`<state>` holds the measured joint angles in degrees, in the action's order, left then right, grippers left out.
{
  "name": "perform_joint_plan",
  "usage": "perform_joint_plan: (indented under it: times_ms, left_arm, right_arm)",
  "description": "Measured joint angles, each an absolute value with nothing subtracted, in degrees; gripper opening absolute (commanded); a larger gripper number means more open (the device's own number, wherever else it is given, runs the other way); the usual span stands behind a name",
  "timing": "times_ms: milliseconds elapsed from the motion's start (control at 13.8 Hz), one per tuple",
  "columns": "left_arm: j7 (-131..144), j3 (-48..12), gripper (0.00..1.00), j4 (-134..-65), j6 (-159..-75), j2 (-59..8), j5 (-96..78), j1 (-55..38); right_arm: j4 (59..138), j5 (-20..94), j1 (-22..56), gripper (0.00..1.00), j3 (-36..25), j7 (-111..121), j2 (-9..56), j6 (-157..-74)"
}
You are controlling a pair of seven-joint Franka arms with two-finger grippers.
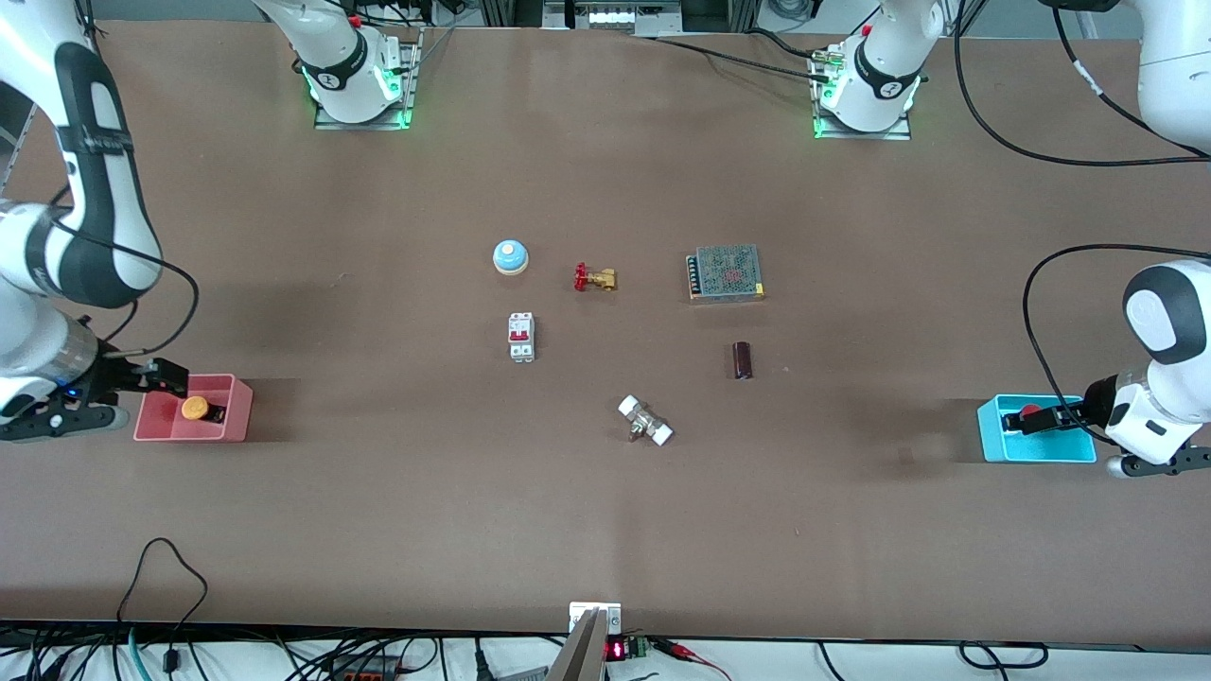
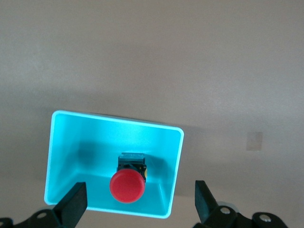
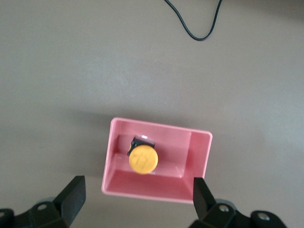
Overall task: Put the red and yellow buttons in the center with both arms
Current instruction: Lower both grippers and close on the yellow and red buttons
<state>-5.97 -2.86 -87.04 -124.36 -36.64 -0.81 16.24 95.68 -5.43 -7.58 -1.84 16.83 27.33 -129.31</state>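
Note:
The red button (image 1: 1029, 411) sits inside a cyan bin (image 1: 1079, 448) at the left arm's end of the table. In the left wrist view the red cap (image 2: 127, 185) faces up in the bin (image 2: 66, 142). My left gripper (image 1: 1045, 418) (image 2: 138, 190) is open and empty over this bin, with the button between its fingers. The yellow button (image 1: 195, 408) (image 3: 143, 158) sits in a pink bin (image 1: 236, 416) (image 3: 199, 152) at the right arm's end. My right gripper (image 1: 156, 378) (image 3: 137, 185) is open and empty over that bin's edge. The brown table centre (image 1: 615, 350) is bare between the parts.
Around the centre lie a pale blue dome bell (image 1: 510, 256), a brass valve with a red handle (image 1: 595, 278), a white circuit breaker (image 1: 521, 337), a metal power supply (image 1: 726, 272), a dark cylinder (image 1: 743, 360) and a white-ended fitting (image 1: 645, 421).

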Motion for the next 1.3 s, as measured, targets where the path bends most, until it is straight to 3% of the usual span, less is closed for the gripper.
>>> perform_joint_plan:
  times_ms: [507, 1304]
  left_arm:
    - [-10.9, -2.9, 1.00, -86.5, -125.3, -39.6, -0.2, 16.6]
    - [-13.5, -2.3, 1.00, -86.6, -126.3, -41.5, -0.1, 17.4]
  right_arm:
    - [100.5, -5.4, -9.5, 1.00, -1.8, 20.3, 29.9, -141.8]
    - [101.7, -5.4, -10.2, 1.00, -1.6, 21.8, 32.7, -143.9]
